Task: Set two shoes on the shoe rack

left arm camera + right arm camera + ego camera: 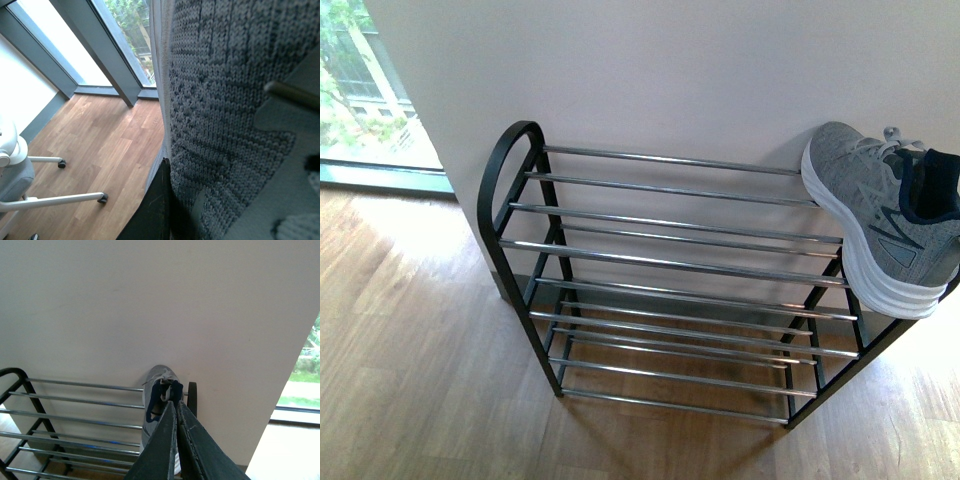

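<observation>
Filling the left wrist view, one grey shoe (225,100) touches the left gripper (161,210); whether that pincer grips it is unclear. The shoe rack (660,260) stands against the wall (670,70); at its top tier's right end the other shoe (880,215) lies tilted, right gripper (172,400) shut and clear of it.

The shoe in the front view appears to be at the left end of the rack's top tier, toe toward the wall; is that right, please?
Not quite. The shoe is at the right end of the rack's top tier, not the left, as the front view shows. The rest of your statement holds.
</observation>
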Motion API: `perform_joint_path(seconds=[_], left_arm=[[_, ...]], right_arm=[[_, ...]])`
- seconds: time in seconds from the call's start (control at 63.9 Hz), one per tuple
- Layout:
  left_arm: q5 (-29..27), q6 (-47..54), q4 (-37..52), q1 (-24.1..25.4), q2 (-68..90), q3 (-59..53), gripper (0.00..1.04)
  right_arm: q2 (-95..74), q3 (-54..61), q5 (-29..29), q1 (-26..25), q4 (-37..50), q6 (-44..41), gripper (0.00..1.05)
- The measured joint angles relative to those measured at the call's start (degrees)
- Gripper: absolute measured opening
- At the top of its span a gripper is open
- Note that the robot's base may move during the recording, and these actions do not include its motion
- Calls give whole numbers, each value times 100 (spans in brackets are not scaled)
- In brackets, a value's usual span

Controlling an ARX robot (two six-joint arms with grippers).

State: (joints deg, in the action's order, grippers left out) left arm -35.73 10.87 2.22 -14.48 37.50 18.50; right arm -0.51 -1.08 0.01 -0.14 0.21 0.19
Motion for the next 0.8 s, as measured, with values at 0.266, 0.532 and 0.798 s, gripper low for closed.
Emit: perform_joint_path(seconds=[0.266,0.532,0.798], left_arm=[[-4,2,0,0,0,0,5],[-9,2,0,0,0,0,5],[-9,0,0,0,0,0,5]], right_arm=[[15,0,0,2,-2,0,1],[15,0,0,2,-2,0,1],[15,0,0,2,-2,-2,30]])
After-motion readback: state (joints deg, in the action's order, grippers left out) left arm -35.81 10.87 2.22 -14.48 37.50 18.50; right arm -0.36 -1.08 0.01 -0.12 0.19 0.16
